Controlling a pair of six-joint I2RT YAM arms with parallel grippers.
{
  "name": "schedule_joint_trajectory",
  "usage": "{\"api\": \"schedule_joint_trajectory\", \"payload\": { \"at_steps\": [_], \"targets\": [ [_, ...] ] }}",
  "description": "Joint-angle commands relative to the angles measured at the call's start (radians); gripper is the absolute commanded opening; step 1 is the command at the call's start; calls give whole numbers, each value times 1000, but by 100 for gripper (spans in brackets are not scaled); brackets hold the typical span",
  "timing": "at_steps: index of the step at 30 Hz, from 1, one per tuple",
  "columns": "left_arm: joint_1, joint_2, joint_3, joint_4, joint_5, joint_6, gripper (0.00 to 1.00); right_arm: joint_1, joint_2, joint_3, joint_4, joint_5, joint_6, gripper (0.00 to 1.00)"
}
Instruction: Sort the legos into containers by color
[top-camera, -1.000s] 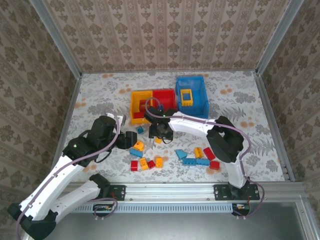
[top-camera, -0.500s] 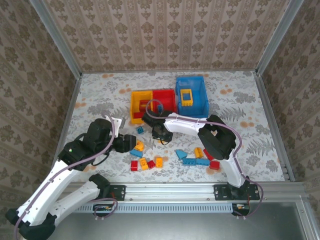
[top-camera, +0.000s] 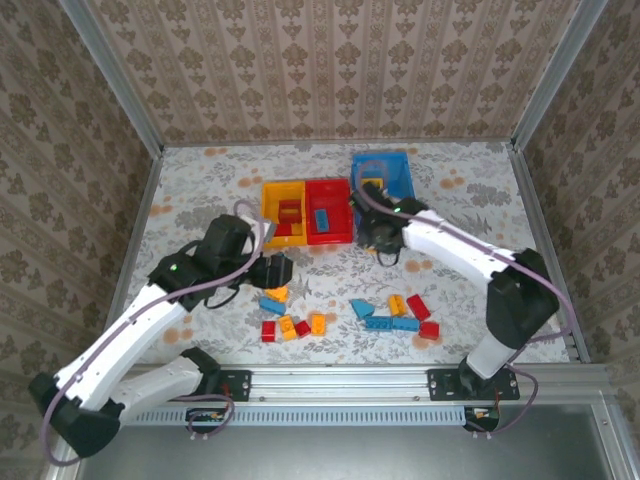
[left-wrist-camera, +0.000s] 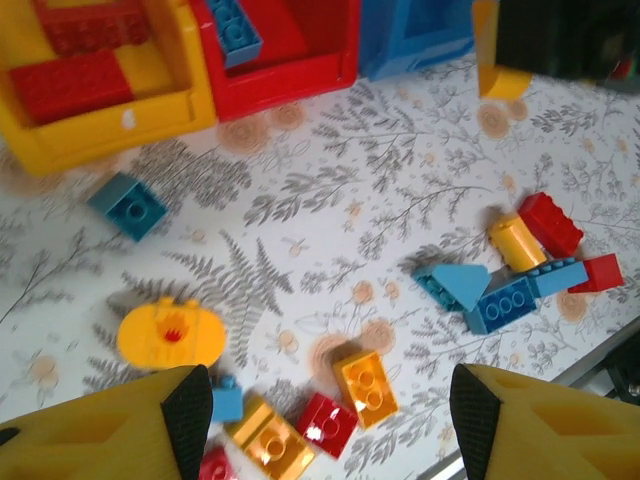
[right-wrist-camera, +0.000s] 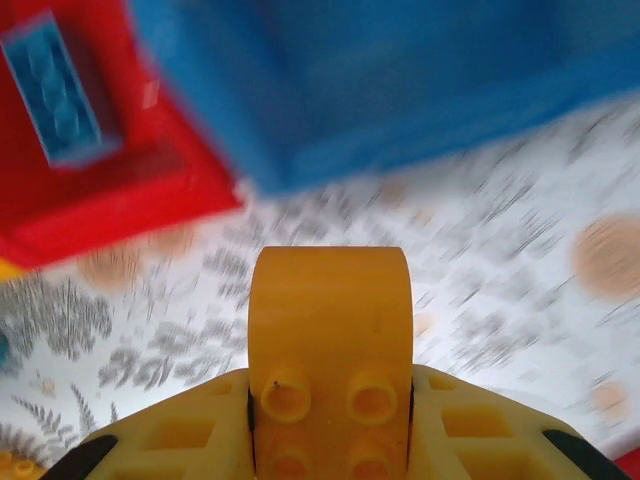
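My right gripper (right-wrist-camera: 330, 400) is shut on an orange lego (right-wrist-camera: 330, 330), which stands upright between the pads. From above, this gripper (top-camera: 382, 238) hangs over the table just in front of the blue container (top-camera: 400, 170). My left gripper (left-wrist-camera: 330, 425) is open above loose legos: an orange brick (left-wrist-camera: 365, 380), a red brick (left-wrist-camera: 328, 425) and another orange one (left-wrist-camera: 270, 445). In the top view it (top-camera: 276, 270) sits in front of the yellow container (top-camera: 268, 212). The red container (top-camera: 330, 236) holds a blue brick (top-camera: 322, 218).
A second group of blue, orange and red legos (top-camera: 395, 315) lies right of centre near the front edge. A rounded yellow piece (left-wrist-camera: 170, 333) and a blue brick (left-wrist-camera: 127, 205) lie just in front of my left gripper. A red brick (top-camera: 290, 210) sits in the yellow container.
My right gripper has shut on the orange lego and swung right, from in front of the yellow and red containers to in front of the blue one. My left arm shifted slightly right.
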Motion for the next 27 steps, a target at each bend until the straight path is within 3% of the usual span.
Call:
{"api": "schedule_joint_trajectory", "payload": {
  "at_steps": [1, 11, 17, 23, 27],
  "targets": [
    [-48, 96, 103, 111, 0, 49, 67, -94, 52, 25, 23, -134, -222, 28],
    [-294, 547, 486, 107, -213, 208, 68, -221, 307, 251, 32, -289, -342, 29],
    [-326, 681, 600, 105, -215, 226, 68, -254, 406, 317, 36, -344, -342, 32],
    [-329, 703, 614, 95, -219, 209, 68, -269, 433, 349, 7, -350, -361, 48],
    [-329, 687, 598, 82, -236, 199, 68, -273, 389, 329, 13, -336, -371, 52]
  ]
}}
